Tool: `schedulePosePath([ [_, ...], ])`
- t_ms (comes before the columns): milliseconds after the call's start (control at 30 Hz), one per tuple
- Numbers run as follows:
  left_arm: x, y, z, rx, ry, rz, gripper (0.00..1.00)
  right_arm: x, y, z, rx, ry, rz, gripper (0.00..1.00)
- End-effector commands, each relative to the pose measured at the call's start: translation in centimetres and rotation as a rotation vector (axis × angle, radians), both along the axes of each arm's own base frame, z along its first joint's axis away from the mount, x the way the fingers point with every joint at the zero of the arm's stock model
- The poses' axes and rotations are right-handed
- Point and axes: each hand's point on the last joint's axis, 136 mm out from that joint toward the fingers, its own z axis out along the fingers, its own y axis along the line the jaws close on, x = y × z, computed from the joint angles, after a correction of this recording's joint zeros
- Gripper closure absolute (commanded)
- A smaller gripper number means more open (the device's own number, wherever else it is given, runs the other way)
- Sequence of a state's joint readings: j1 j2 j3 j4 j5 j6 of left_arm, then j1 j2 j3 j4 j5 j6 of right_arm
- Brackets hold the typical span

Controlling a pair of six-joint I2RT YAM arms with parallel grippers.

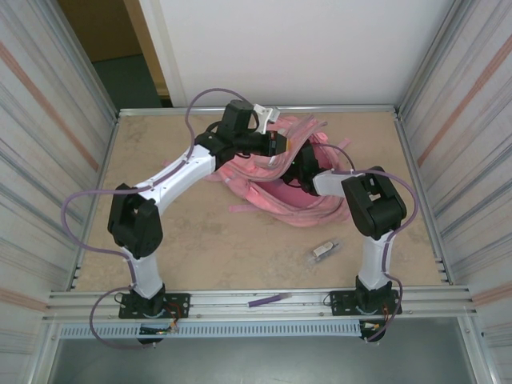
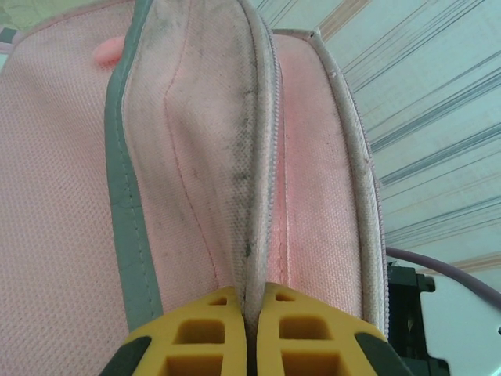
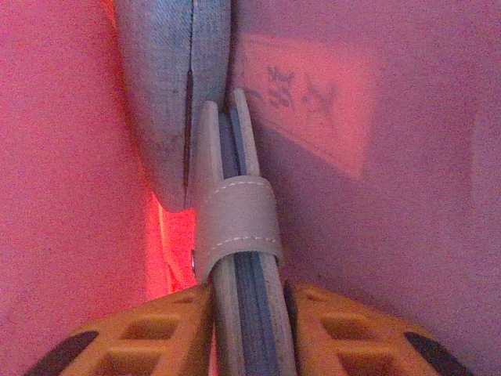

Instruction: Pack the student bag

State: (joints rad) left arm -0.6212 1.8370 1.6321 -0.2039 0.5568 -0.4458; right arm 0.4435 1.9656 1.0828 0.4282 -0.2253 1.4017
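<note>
Student bag, flap pinched by left end effector

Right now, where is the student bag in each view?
Top external: student bag at the far centre of the table.
Left wrist: its zippered fold runs up from the shut left gripper.
Right wrist: its pink lining on either side.
Shared landmark: the bag's pink fabric.

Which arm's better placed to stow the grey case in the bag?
Right: right gripper is inside the pink backpack with the grey case between its fingers; left gripper pinches the backpack's edge.
</note>
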Motion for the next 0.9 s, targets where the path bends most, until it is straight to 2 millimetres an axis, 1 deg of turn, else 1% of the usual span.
schedulePosePath([
  [0,-0.8,0.6,6.1,-0.119,-0.158,-0.031,1.0,0.3,-0.1,2.1,0.003,-0.02,0.083,0.59],
  [67,-0.9,1.0,5.9,-0.092,-0.178,-0.031,1.0,0.0,-1.2,1.7,-0.051,-0.028,0.095,0.56],
  [133,-0.7,1.4,5.0,-0.049,-0.193,-0.015,1.0,-0.4,-2.4,1.7,-0.096,-0.024,0.093,0.53],
  [233,-0.3,1.9,3.8,-0.004,-0.196,0.005,1.0,-1.4,-3.7,3.0,-0.19,-0.056,0.117,0.5],
  [300,-0.2,2.0,3.0,0.015,-0.189,0.002,1.0,-2.0,-4.5,4.0,-0.27,-0.084,0.134,0.5],
  [400,-0.2,2.3,2.5,0.023,-0.184,0.002,1.0,-2.8,-5.8,5.2,-0.321,-0.093,0.155,0.51],
  [500,-0.1,2.9,2.0,0.046,-0.182,0.009,1.0,-4.1,-7.8,6.3,-0.364,-0.103,0.15,0.5],
  [600,-0.1,3.7,1.0,0.103,-0.208,0.023,1.0,-5.6,-9.7,7.3,-0.402,-0.113,0.145,0.49],
  [667,0.3,4.4,0.1,0.152,-0.231,0.045,1.0,-6.9,-11.0,7.8,-0.423,-0.105,0.151,0.48],
  [767,0.7,5.3,-1.7,0.242,-0.258,0.048,1.0,-8.8,-13.1,7.9,-0.488,-0.101,0.144,0.47],
  [800,0.8,5.9,-2.0,0.269,-0.267,0.047,1.0,-9.2,-13.8,7.9,-0.509,-0.101,0.142,0.46],
  [867,1.6,8.3,-2.1,0.341,-0.295,0.101,1.0,-10.2,-15.3,8.1,-0.553,-0.087,0.138,0.45],
])
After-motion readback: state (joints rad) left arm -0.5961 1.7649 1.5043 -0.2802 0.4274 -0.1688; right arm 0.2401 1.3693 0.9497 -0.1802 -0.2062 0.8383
